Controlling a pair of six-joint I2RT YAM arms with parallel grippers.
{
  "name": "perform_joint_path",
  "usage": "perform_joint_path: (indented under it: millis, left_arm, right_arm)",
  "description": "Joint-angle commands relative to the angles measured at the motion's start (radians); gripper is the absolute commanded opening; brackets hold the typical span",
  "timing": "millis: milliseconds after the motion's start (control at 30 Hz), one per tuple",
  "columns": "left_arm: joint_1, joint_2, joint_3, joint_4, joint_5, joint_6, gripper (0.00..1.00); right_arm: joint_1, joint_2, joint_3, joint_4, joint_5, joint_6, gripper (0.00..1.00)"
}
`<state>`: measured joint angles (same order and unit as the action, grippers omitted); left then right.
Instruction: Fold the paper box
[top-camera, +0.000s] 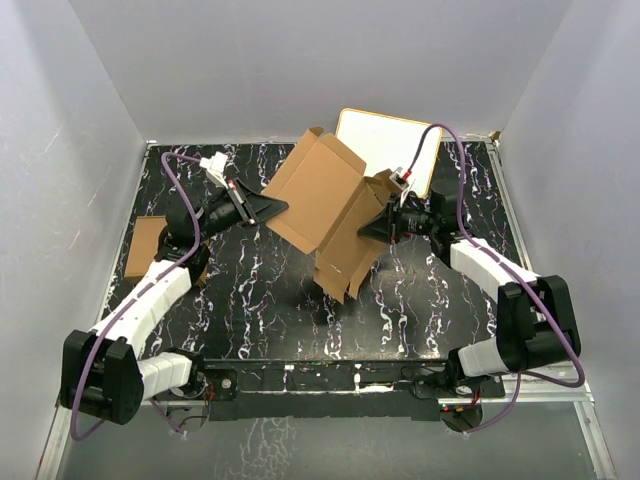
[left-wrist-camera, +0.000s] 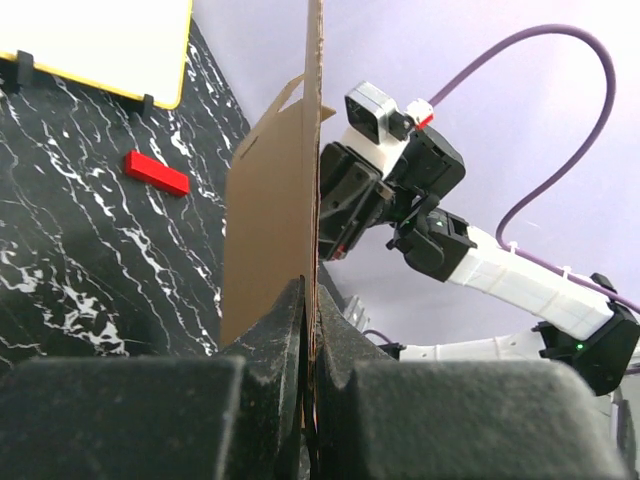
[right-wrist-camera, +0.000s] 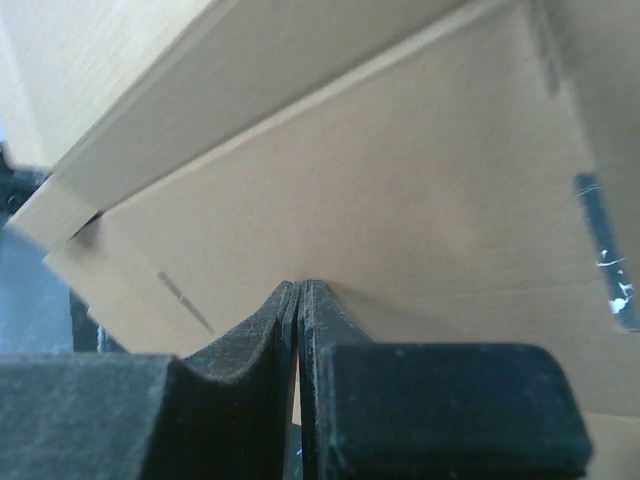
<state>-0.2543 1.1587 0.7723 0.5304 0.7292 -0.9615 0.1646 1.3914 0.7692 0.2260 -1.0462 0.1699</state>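
The paper box (top-camera: 318, 200) hangs above mid-table, its left edge clamped by the left gripper (top-camera: 281, 207), the right gripper's shut fingers against a panel. A hard push could tear or slip a flap.

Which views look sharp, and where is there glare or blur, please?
Top external: sharp and evenly lit across the brown cardboard paper box. Left wrist: clear, though the white yellow-rimmed board glares. Right wrist: the box sits too close, soft, washed out upper left.
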Motion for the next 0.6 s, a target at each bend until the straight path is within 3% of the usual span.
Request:
perform_joint_path:
  millis: [0,367,567]
  left_arm:
    - [-0.041,0.017,-0.048,0.168,-0.048,-0.119,0.00]
    - [-0.145,0.146,-0.111,0.331,-0.111,-0.191,0.00]
    - [-0.172,0.223,-0.150,0.427,-0.127,-0.241,0.00]
  right_arm:
    - [0.031,0.023,0.061,0.156,0.108,0.078,0.09]
    - [0.069,0.090,0.092,0.307,0.125,0.206,0.10]
    - [0.067,0.106,-0.039,0.648,0.078,0.400,0.14]
